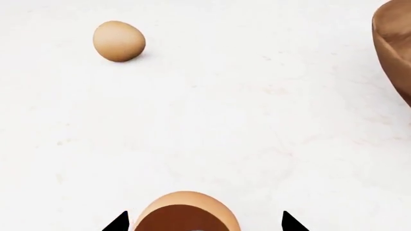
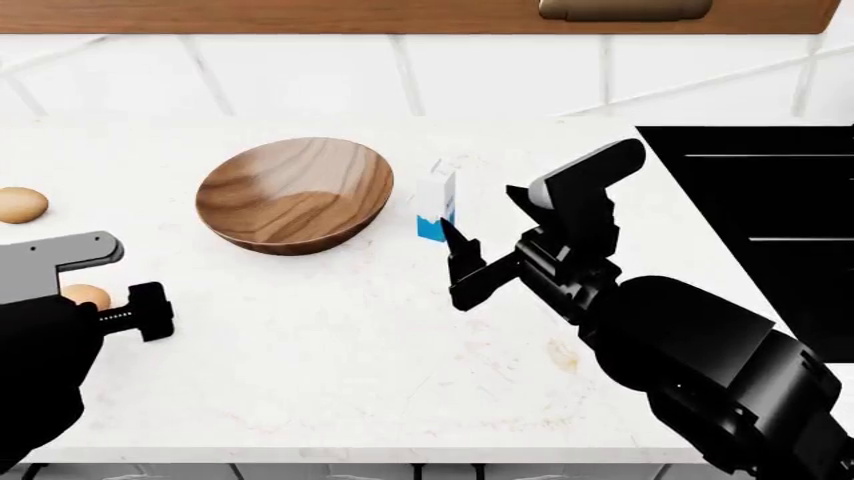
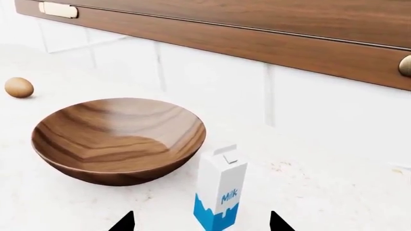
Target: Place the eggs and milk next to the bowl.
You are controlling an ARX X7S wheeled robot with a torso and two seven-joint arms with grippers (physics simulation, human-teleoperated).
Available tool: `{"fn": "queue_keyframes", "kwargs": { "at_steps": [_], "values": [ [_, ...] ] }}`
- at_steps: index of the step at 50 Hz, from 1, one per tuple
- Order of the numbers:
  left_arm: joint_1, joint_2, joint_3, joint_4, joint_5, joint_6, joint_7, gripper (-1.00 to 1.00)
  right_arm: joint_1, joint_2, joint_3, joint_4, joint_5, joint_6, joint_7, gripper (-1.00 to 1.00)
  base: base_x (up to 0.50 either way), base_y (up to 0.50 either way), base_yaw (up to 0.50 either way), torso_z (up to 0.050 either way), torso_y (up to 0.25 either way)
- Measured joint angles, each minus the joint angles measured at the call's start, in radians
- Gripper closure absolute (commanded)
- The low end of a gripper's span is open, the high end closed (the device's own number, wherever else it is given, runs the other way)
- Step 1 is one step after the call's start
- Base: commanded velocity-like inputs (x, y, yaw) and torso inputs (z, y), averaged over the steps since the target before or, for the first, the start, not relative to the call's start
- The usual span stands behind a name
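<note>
The wooden bowl (image 2: 294,195) sits on the white counter, its rim also visible in the left wrist view (image 1: 393,53). The milk (image 2: 437,205) stands upright just right of the bowl. My right gripper (image 2: 463,268) is open a little in front of the carton, and the milk (image 3: 220,192) stands beyond its fingertips, untouched, beside the bowl (image 3: 119,139). My left gripper (image 1: 204,224) is open around one egg (image 1: 186,207), with gaps on both sides; this egg (image 2: 83,296) lies left of the bowl. A second egg (image 1: 119,41) rests farther off, at the far left (image 2: 20,204).
A black cooktop (image 2: 747,220) takes up the counter's right end. A white tiled wall (image 3: 212,82) and a wooden cabinet (image 3: 257,29) run behind. The counter's front edge (image 2: 400,462) lies close to me.
</note>
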Motion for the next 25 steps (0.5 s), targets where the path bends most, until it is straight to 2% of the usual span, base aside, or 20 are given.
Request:
{"fn": "queue_keyframes", "kwargs": {
  "at_steps": [10, 11, 25],
  "values": [
    [0.004, 0.002, -0.005, -0.016, 0.002, 0.022, 0.013, -1.00, 0.006, -0.001, 0.001, 0.011, 0.001, -0.001, -0.005, -1.00, 0.00, 0.00, 0.00, 0.000, 0.000],
    [0.004, 0.002, -0.005, -0.018, 0.002, 0.024, 0.014, 1.00, 0.007, -0.001, 0.001, 0.012, 0.001, -0.002, -0.006, -1.00, 0.00, 0.00, 0.00, 0.000, 0.000],
    [0.011, 0.000, -0.005, -0.023, 0.020, 0.036, 0.026, 1.00, 0.015, 0.000, 0.003, 0.023, 0.002, -0.003, -0.012, -1.00, 0.00, 0.00, 0.00, 0.000, 0.000]
  ]
}}
